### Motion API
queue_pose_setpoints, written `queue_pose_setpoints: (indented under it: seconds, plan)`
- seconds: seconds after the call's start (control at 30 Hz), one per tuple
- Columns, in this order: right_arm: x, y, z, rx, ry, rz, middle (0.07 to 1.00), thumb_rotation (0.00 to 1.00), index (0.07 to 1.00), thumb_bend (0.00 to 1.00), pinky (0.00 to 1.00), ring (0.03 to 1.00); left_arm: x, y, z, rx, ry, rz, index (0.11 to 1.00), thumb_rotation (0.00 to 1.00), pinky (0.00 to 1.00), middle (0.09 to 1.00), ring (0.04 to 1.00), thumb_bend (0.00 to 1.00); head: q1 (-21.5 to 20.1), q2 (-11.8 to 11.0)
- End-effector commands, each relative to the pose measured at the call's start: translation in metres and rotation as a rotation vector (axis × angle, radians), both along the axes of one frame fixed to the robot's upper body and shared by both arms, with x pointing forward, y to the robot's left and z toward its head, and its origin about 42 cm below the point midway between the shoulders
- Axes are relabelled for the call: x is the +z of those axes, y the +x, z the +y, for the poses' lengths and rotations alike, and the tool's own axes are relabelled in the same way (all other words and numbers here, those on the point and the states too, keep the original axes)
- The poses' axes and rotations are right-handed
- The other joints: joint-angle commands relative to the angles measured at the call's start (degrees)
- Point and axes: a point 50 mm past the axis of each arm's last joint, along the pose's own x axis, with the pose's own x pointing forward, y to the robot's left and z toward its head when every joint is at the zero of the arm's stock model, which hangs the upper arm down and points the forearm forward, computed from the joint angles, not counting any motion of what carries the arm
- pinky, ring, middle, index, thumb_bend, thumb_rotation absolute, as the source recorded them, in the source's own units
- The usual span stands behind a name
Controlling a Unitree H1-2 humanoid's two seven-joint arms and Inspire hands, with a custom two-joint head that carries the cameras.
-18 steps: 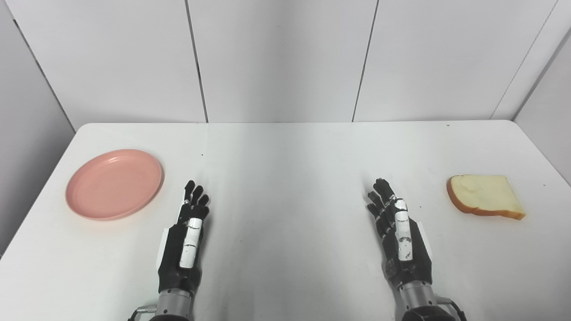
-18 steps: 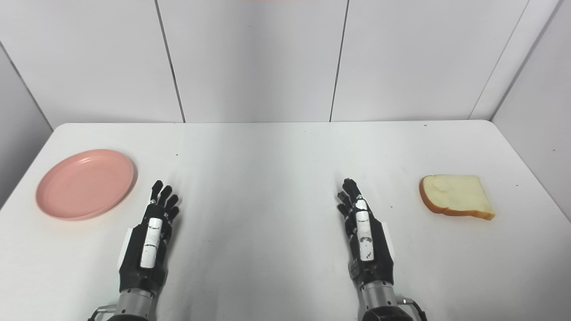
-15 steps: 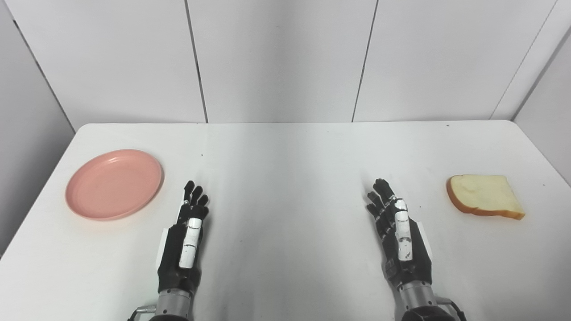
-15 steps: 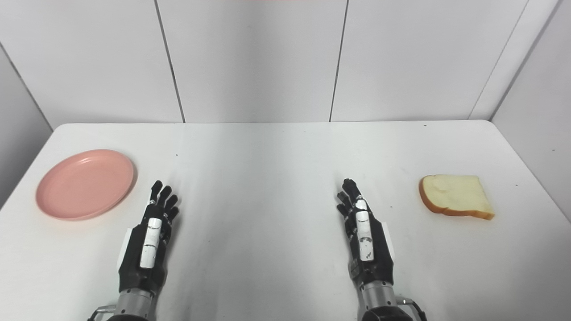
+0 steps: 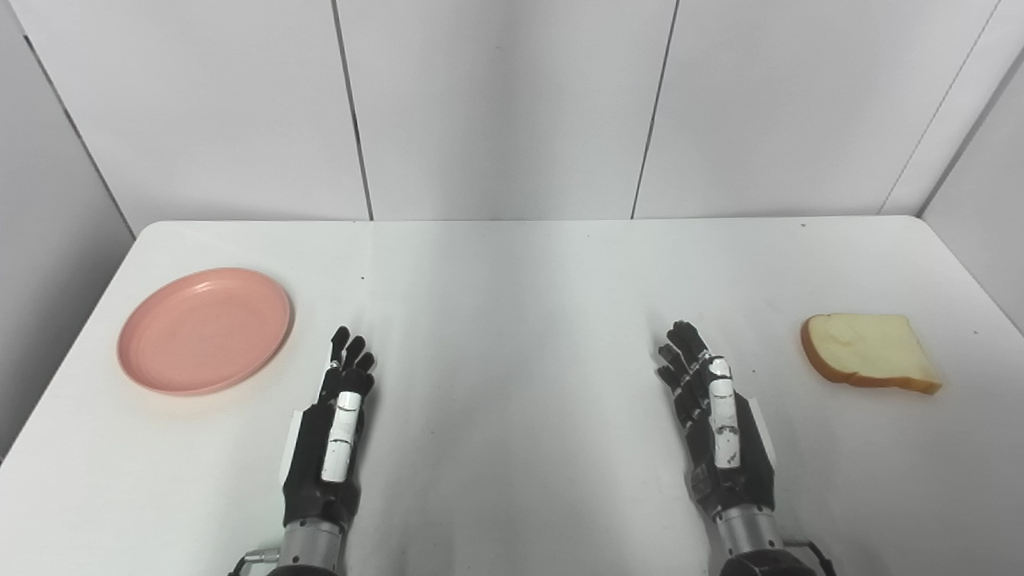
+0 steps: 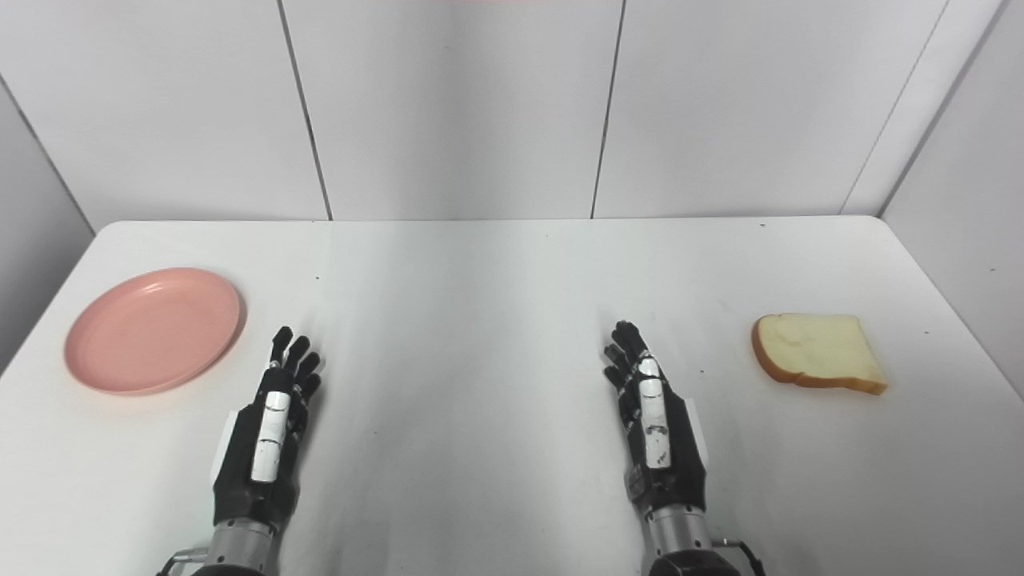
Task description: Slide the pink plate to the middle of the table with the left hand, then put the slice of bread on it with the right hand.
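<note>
While both hands rest empty on the worktop (image 5: pixel 512 264), left eye view: pink plate (image 5: pixel 205 330) far left; left hand (image 5: pixel 330 436) fingers (image 5: pixel 349 356) extended, released. Right eye view: bread slice (image 6: pixel 818 352) flat far right, long axis left-right, rounded crust end facing left; right hand (image 6: pixel 656 424) likewise released.

plate (image 5: pixel 205 330) — smooth matt pink plastic | table (image 5: pixel 512 272) — smooth white, faint sheen | bread (image 5: pixel 870 352) — soft, porous crumb

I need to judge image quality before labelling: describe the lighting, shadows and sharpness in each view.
Left eye view: even, soft light, a brighter band down the white table, faint shadow under the round pink plate. Right eye view: everything sharp, no blur; the slice of white bread casts only a thin shadow, and no glare shows.
</note>
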Motion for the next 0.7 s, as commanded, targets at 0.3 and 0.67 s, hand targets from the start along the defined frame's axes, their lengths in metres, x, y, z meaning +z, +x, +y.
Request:
queue_pose_setpoints:
  seconds: [0.3,0.67]
  plan:
    - [-0.015,-0.0065,0.0047,0.001,0.018,0.043,0.927,0.92,0.884,0.77,0.96,0.93,0.0066,0.0036,0.0003,-0.009,0.003,-0.032,0.997,0.85,1.0,0.988,0.981,0.77,0.04,-0.35]
    - [-0.0158,-0.007,0.0046,0.001,0.013,0.051,0.924,0.93,0.886,0.77,0.96,0.927,0.0066,0.0033,-0.0006,-0.008,0.008,-0.034,1.0,0.86,1.0,0.987,0.979,0.77,0.24,-0.09]
